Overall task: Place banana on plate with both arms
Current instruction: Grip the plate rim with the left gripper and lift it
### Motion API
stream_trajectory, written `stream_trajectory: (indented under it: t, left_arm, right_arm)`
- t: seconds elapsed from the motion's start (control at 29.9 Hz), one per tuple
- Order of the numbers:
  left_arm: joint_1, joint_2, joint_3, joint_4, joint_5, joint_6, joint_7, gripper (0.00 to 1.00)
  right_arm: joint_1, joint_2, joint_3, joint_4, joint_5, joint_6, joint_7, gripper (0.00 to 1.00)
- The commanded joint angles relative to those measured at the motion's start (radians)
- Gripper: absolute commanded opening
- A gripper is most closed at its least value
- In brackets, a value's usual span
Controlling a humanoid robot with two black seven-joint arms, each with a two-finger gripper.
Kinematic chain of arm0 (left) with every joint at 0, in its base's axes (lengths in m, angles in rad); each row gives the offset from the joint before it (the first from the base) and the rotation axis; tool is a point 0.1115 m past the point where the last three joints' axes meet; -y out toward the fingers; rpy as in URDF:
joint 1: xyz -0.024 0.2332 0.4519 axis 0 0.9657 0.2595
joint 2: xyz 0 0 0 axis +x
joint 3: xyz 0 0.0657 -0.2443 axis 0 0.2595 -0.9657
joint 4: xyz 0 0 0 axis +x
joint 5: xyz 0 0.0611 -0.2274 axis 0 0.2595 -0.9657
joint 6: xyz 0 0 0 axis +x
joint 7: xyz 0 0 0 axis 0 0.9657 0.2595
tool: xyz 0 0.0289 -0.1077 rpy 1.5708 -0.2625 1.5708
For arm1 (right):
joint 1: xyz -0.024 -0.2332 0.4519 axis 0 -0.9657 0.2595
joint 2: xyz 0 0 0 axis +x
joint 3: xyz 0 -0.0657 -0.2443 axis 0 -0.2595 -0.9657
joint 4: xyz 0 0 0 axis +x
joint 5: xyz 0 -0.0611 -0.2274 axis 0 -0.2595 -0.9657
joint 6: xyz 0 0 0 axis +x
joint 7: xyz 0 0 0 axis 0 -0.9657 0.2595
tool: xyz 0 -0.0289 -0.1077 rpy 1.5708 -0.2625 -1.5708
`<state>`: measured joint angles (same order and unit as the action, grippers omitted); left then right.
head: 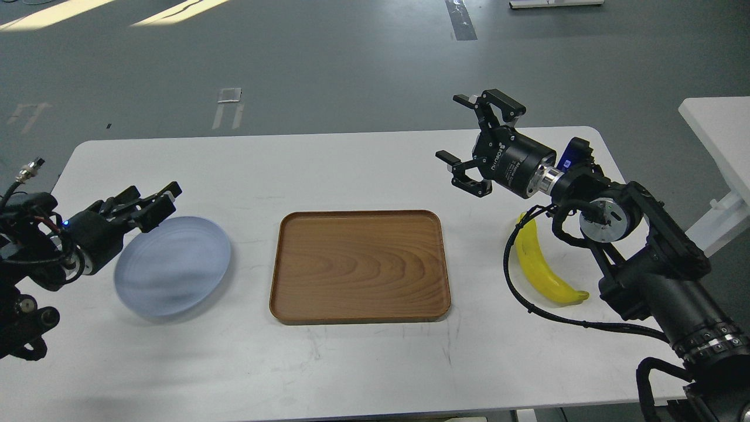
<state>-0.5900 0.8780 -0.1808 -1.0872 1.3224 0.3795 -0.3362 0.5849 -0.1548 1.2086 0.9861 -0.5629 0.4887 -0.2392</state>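
**Plate may slip; banana not yet grasped**

The left hand (153, 202) hovers wide open above the plate (173, 266), which rests on the table. The right hand (469, 138) hangs wide open and empty; the banana (542, 264) lies on the table (351, 158) under that arm, whose cable could nudge it.

I see a pale blue-lavender plate (173, 266), plain and unpatterned; a brown tray (360, 266) with curved wood grain; a bright yellow banana (542, 264) with a darker tip; a white table (351, 158); both arms black with silver rings.
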Motion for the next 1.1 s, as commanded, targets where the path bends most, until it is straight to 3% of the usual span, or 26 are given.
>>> stream_trajectory:
  t: [0.0,0.2,0.74,0.9,1.0,1.07]
  left_arm:
    - [0.003,-0.004,0.089,0.085,0.001,0.053,0.0,0.98]
    - [0.012,-0.033,0.09,0.151,-0.006,0.055,-0.027,0.98]
    - [0.072,-0.106,0.09,0.262,-0.012,0.047,-0.03,0.97]
    - [0.081,-0.105,0.09,0.267,-0.045,0.045,-0.05,0.97]
    - [0.093,-0.105,0.09,0.267,-0.052,0.044,-0.052,0.91]
    - [0.108,-0.106,0.09,0.267,-0.052,0.039,-0.052,0.76]
  right_arm:
    - [-0.01,0.003,-0.001,0.003,0.0,0.0,0.0,1.0]
    - [-0.02,0.003,-0.001,0.014,0.0,0.0,0.0,1.0]
    - [-0.034,0.0,-0.001,0.025,0.0,0.0,0.0,1.0]
    - [-0.034,0.001,-0.001,0.025,0.0,0.0,0.0,1.0]
    - [-0.034,0.001,-0.001,0.025,0.0,0.0,0.0,1.0]
    - [-0.034,0.001,-0.001,0.025,0.0,0.0,0.0,1.0]
